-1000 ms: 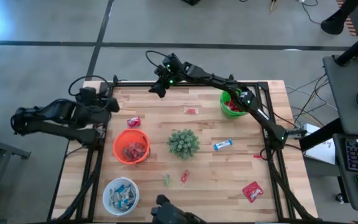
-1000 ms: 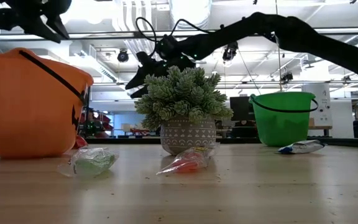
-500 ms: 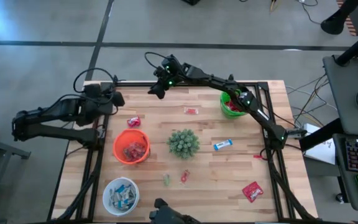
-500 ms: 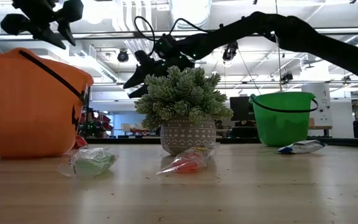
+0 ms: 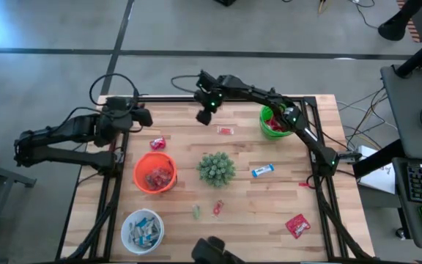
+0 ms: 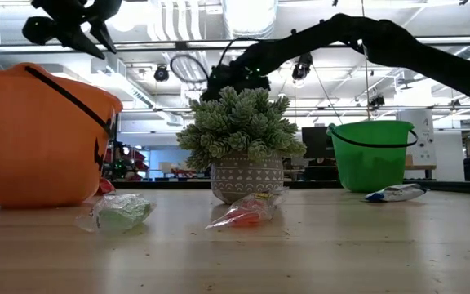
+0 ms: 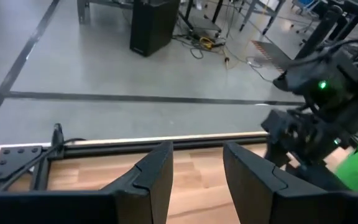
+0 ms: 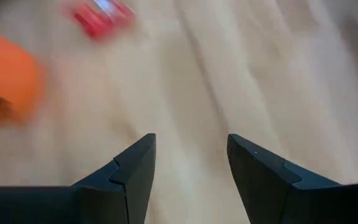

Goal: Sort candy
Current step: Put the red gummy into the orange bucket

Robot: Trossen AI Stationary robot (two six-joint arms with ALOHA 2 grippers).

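Right gripper (image 5: 205, 115) hangs empty, jaws apart, in the high view's upper centre, beside a red candy (image 5: 226, 130). Left gripper (image 5: 142, 116) hovers upper left, jaws parted, holding nothing.

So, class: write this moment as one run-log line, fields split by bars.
left gripper: open, empty, far-left table edge | right gripper: open, empty, above far side | nearest loose candy: red packet | stage: reaching

Centre: spiky green potted plant (image 5: 216, 169) on the wooden tabletop (image 5: 240, 213).
Left of plant: orange plastic bucket (image 5: 154, 173); white bowl (image 5: 142, 230) nearer the front edge.
Back right: green plastic bucket (image 5: 272, 122).
Right of plant: blue-and-white candy bar (image 5: 262, 171).
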